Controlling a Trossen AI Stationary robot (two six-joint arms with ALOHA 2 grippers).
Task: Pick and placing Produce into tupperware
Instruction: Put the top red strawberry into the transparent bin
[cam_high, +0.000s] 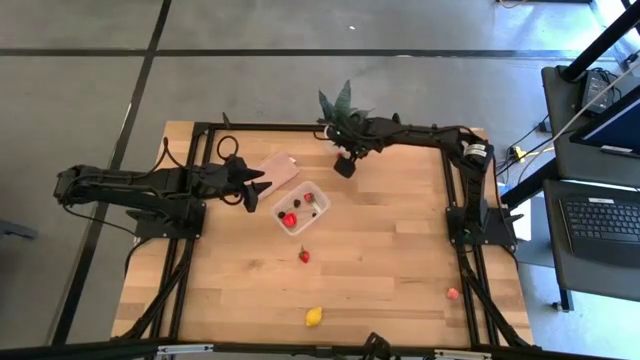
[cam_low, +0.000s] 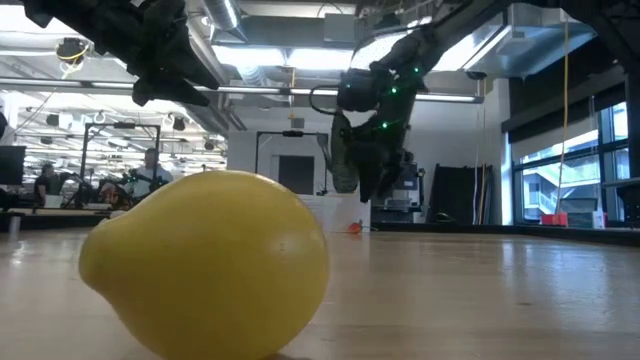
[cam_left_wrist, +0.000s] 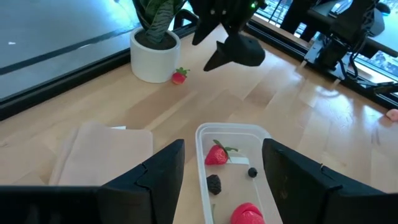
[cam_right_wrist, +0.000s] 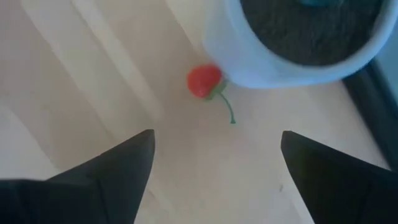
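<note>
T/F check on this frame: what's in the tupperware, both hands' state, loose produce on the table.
1. The tupperware already holds several fruit pieces. True.
2. The right hand grips a strawberry. False: it is open above a small red fruit beside the white plant pot.
3. The lemon is in the tupperware. False: it lies on the table near the front edge.
4. The left hand is open by the tupperware. True.

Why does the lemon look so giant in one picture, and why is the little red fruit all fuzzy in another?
Low view: the smooth yellow lemon sits close to the camera, so it fills the frame. Right wrist view: the small red stemmed fruit beside the round white plant pot looks soft and out of focus.
</note>
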